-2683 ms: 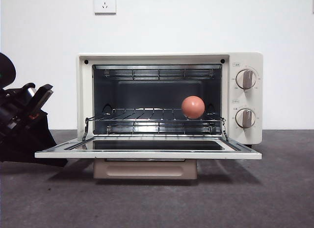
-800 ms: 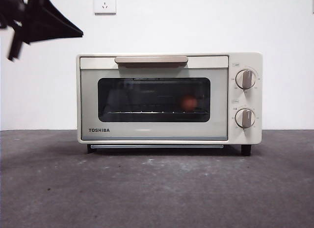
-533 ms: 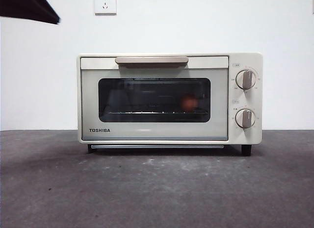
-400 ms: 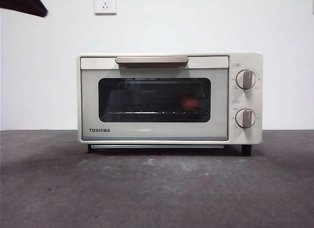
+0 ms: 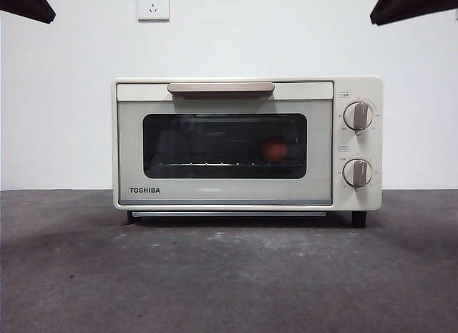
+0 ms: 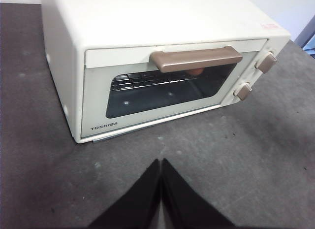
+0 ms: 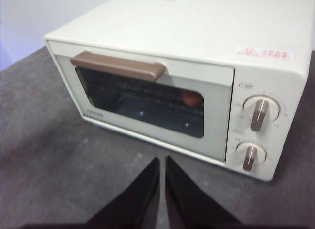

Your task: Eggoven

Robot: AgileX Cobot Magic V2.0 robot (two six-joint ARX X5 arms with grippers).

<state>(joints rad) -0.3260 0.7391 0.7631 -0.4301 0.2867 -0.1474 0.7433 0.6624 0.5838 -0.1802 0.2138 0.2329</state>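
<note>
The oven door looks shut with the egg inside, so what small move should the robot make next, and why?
Probably none beyond parking. The egg sits on the rack behind the shut door of the oven, and the left hand and right hand both hang clear of it, shut and holding nothing. I would keep both arms back.

A dark grey table (image 5: 229, 283) fills the lower part of the front view, its surface matte and faintly speckled with pale flecks. Behind it rises a plain white wall (image 5: 57, 118). High on the wall, left of centre, sits a white socket (image 5: 153, 3), cut off by the top edge. In the wrist views the table looks similarly dark and mottled.
</note>
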